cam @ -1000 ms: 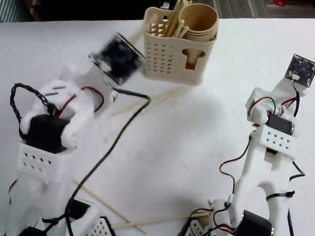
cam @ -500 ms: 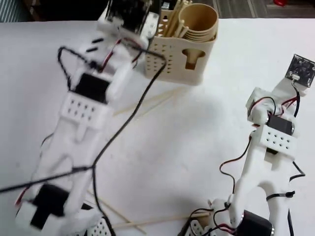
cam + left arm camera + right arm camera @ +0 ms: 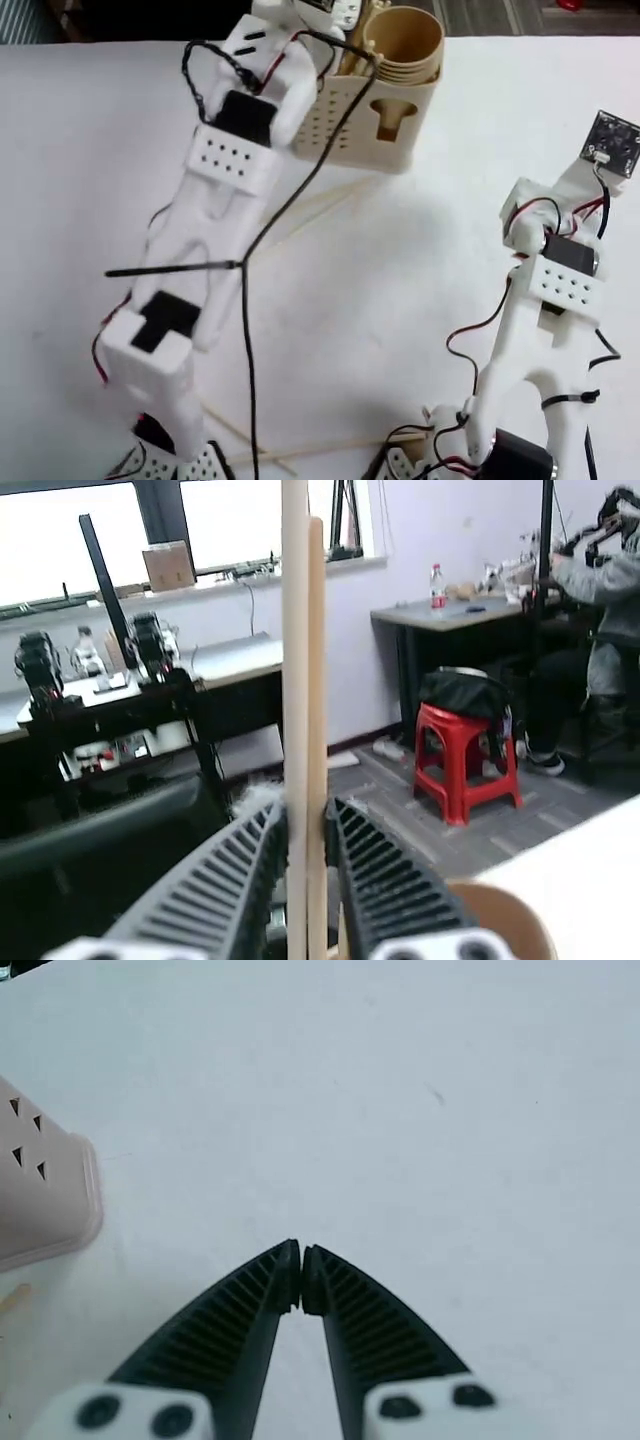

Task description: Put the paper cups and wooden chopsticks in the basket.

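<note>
A cream perforated basket (image 3: pixel 372 128) stands at the table's far middle, with stacked paper cups (image 3: pixel 405 42) and several wooden chopsticks (image 3: pixel 352 40) in it. My left arm (image 3: pixel 235 150) stretches out to the basket's near-left rim. In the left wrist view my left gripper (image 3: pixel 305 818) is shut on a pair of chopsticks (image 3: pixel 303 630) held upright, with a cup rim (image 3: pixel 512 922) just beside it. My right gripper (image 3: pixel 300 1272) is shut on nothing, low over bare table near the basket's corner (image 3: pixel 40 1195).
Loose chopsticks lie on the white table: a pair (image 3: pixel 322 205) just in front of the basket, and two more (image 3: pixel 330 447) near the front edge between the arm bases. My right arm (image 3: pixel 555 275) stands at the right. The left arm's black cable (image 3: pixel 290 200) hangs over the middle.
My left arm has swung up from the table left of the basket and stretched out over the basket's rim. The right arm has kept still.
</note>
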### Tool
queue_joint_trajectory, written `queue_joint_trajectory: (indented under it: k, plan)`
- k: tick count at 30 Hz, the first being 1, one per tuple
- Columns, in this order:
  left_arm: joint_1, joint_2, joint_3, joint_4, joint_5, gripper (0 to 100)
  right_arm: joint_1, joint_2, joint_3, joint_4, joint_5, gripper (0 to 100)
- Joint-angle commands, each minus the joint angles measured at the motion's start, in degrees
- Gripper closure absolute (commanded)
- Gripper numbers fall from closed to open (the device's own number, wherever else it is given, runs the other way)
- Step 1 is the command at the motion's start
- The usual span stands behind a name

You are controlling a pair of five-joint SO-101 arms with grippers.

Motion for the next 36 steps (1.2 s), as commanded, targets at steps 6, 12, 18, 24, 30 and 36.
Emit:
queue_joint_trajectory:
  k: [6,12,18,24,30,36]
  plan:
    - [0.2,1.5,-8.4,16.9,0.5,87,0.3,-0.4,-3.2,0.0,-0.1,97.8]
    - [-0.7,1.4,-18.5,31.4,0.0,86,0.2,-0.4,-3.2,0.0,-0.1,97.9]
    - [-4.9,1.4,-33.3,54.2,-0.2,86,0.2,-0.7,-3.2,0.1,-0.1,97.9]
    - [-8.2,1.7,-47.9,72.4,-2.8,86,0.1,-0.6,-5.3,2.2,0.0,97.8]
    - [-12.6,1.4,-52.4,76.4,-2.8,86,-2.4,-0.3,-11.9,11.3,8.2,97.9]
    - [-18.6,0.3,-52.5,76.5,-2.6,90,-10.9,-0.2,-20.6,25.0,20.7,97.8]
